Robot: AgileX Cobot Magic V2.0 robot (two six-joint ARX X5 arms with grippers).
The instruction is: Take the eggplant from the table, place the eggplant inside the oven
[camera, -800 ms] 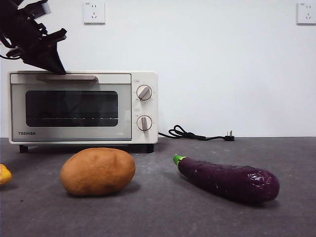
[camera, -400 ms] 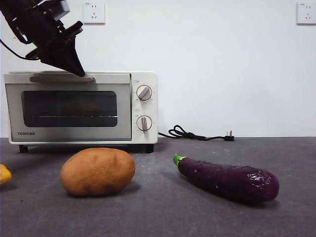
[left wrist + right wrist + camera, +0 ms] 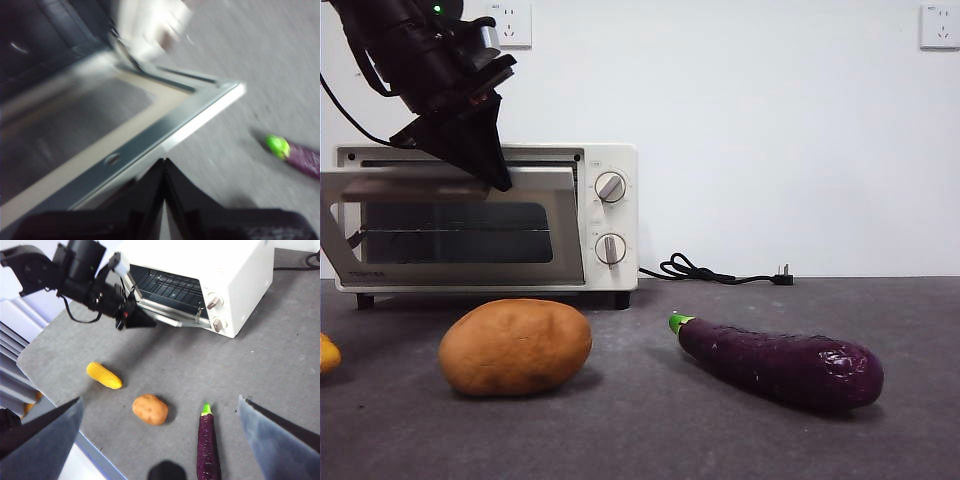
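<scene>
Eggplant [image 3: 777, 363] first: in your front view it lies on the table [image 3: 650, 440] at the right, green stem toward the middle, well apart from any gripper. A potato [image 3: 515, 346] sits left of it, and a yellow thing [image 3: 328, 352] shows at the left edge. Behind them stands the oven [image 3: 485, 222], its door [image 3: 455, 225] tilted partly open at the top. The left gripper [image 3: 498, 180] comes down from the upper left, its tip at the door's top edge. A black cord [image 3: 715, 273] trails right of the oven.

Your left wrist view is blurred. The left gripper [image 3: 164, 165] has its jaws pressed together to a point, just at the door's [image 3: 150, 130] rim. The eggplant's [image 3: 295, 155] stem end shows off to one side on the table.

Your right wrist view looks from high above. The right gripper [image 3: 160, 440] hangs wide open, holding nothing, over the eggplant [image 3: 208, 447] and potato [image 3: 150, 409]. The yellow thing [image 3: 104, 375] lies nearby. The left gripper [image 3: 145, 320] meets the door of the oven [image 3: 210, 280], with the rack [image 3: 167, 288] showing inside.
</scene>
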